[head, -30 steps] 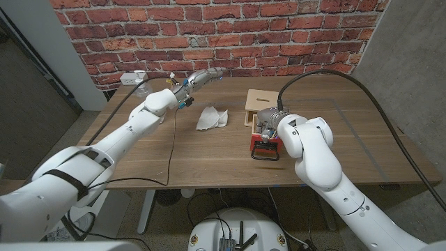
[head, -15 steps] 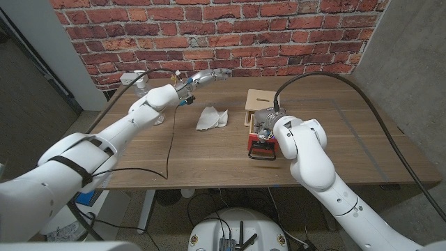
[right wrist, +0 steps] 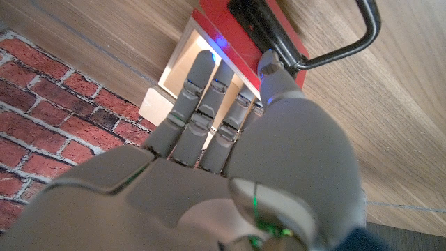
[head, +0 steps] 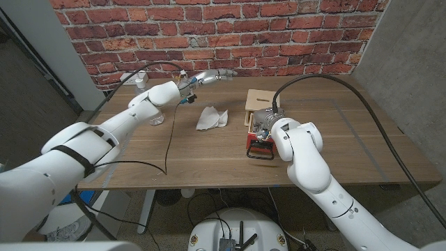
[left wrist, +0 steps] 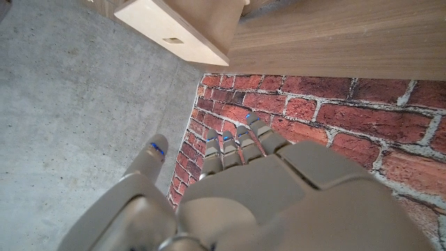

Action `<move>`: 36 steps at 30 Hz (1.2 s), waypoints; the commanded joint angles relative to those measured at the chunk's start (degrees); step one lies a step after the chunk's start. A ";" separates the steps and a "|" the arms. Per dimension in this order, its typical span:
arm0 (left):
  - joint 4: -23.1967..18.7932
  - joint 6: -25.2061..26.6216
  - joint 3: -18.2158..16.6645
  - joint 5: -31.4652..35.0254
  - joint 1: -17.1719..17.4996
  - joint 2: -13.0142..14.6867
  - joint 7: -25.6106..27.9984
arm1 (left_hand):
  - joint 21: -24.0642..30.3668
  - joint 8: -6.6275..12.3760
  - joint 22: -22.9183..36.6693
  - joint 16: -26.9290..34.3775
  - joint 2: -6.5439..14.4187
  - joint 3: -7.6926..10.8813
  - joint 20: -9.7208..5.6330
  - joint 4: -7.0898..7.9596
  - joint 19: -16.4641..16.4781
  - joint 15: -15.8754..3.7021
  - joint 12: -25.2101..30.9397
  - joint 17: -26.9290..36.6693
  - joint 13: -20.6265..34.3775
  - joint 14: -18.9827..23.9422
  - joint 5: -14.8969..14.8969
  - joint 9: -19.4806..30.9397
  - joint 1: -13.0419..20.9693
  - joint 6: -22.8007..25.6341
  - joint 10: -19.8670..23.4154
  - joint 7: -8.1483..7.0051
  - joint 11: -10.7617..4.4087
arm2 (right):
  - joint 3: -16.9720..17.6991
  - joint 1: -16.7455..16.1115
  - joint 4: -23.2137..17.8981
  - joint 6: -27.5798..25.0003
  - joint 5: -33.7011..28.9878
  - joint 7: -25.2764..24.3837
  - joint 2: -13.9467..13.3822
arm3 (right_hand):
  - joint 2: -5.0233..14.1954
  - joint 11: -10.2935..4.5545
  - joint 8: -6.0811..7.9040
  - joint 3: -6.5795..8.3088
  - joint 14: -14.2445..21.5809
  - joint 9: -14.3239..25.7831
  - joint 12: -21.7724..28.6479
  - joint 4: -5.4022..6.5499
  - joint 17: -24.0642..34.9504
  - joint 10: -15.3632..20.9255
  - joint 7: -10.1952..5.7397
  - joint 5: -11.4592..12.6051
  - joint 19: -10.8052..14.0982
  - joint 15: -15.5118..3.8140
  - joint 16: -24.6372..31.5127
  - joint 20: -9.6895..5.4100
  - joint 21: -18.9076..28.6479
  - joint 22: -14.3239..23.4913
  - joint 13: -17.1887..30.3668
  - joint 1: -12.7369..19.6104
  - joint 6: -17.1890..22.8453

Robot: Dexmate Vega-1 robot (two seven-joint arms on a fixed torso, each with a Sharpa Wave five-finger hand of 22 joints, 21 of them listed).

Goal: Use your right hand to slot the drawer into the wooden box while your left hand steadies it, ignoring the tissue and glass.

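Note:
The wooden box (head: 265, 99) stands at the back middle-right of the table. In front of it lies the drawer (head: 259, 148), its red front and black handle (head: 263, 156) facing the near edge. My right hand (head: 263, 125) is on top of the drawer and hides where drawer and box meet. In the right wrist view that right hand (right wrist: 237, 160) reaches its fingers into the drawer behind its red front (right wrist: 240, 24) and sets its thumb on the face by the handle (right wrist: 348, 45). My left hand (head: 209, 76) hovers by the brick wall, left of the box, fingers stretched out and holding nothing. The box (left wrist: 174, 28) lies to the right of the left hand (left wrist: 230, 195).
A crumpled white tissue (head: 211, 117) lies left of the box. A clear glass (head: 157, 117) stands under my left forearm. A white socket block (head: 134, 77) sits at the back left, and a black cable (head: 171, 150) trails across the table. The brick wall backs the table.
My left hand has travelled right along the wall, closer to the box. My right hand stays on the drawer while its arm has shifted slightly left.

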 commanded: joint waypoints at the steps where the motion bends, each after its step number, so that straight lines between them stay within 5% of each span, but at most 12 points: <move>1: 7.29 -7.38 4.78 7.76 -4.90 -2.03 4.30 | -0.19 -0.03 0.26 0.26 4.08 0.23 -6.03 0.67 -0.65 -1.01 -0.06 0.03 0.19 -0.40 0.20 0.05 -1.06 0.25 0.20 -0.75 -0.71 | -0.15 -0.65 0.64 -0.58 0.11 -2.02 0.04 | 0.94 0.05 0.27 3.71 2.16 0.16 0.03 3.34 1.59 0.39 -0.89 0.33 -0.31 -4.50 0.44 -7.63 0.36 0.16 0.27 -0.14 1.46; 12: 12.96 -12.09 10.22 16.19 -9.08 -3.43 12.24 | -0.59 -0.68 0.25 0.01 3.92 0.19 -7.00 2.01 -3.07 -2.35 -0.27 -0.14 0.09 -1.37 0.43 0.02 -2.03 -1.31 0.20 -3.08 -1.70 | -0.08 -0.92 0.22 -0.53 0.52 -2.54 -0.40 | 0.81 0.06 0.31 4.05 2.30 0.16 0.07 3.16 1.29 0.56 -0.90 0.38 -0.19 -4.53 0.38 -7.61 0.43 0.18 0.27 -0.12 1.67; 20: 18.94 -14.47 16.56 20.05 -13.40 -5.57 16.38 | -0.81 -0.94 0.34 0.02 3.95 -0.88 -7.06 5.61 -6.59 -3.68 -0.70 0.03 0.01 -3.08 0.49 0.02 -3.80 -3.77 -1.27 -4.22 -2.13 | -0.07 -1.04 -0.55 -0.48 0.30 -2.25 -0.46 | 0.73 0.08 0.27 4.21 2.52 0.16 0.05 3.24 1.21 0.64 -0.79 0.39 -0.13 -4.52 0.47 -7.62 0.46 0.16 0.25 -0.39 1.68; 30: 20.86 -14.10 24.75 23.26 -16.98 -6.54 19.93 | -0.70 -0.94 0.38 -0.31 4.00 -1.81 -5.82 9.31 -10.46 -5.20 -1.00 -0.11 0.00 -5.65 0.72 0.00 -4.04 -7.17 -3.27 -6.65 -3.35 | -0.12 -1.11 -0.80 -0.35 -0.10 -1.97 0.17 | 0.70 0.09 0.26 4.45 2.62 0.16 0.01 3.23 1.23 0.59 -0.73 0.44 -0.03 -4.52 0.54 -7.63 0.48 0.16 0.23 -0.62 1.75; 36: 21.32 -13.53 29.01 26.09 -18.36 -7.10 25.27 | -0.72 -0.93 0.38 -0.20 4.00 -1.97 -6.35 9.98 -12.09 -5.58 -1.02 -0.17 -0.01 -6.65 0.81 0.00 -3.92 -8.25 -4.29 -5.78 -3.86 | 0.08 -0.90 -0.31 -0.49 0.46 -1.87 0.49 | 0.64 0.08 0.23 4.58 2.49 0.17 0.02 3.17 1.14 0.63 -0.65 0.45 0.00 -4.55 0.46 -7.62 0.49 0.16 0.23 -0.61 1.72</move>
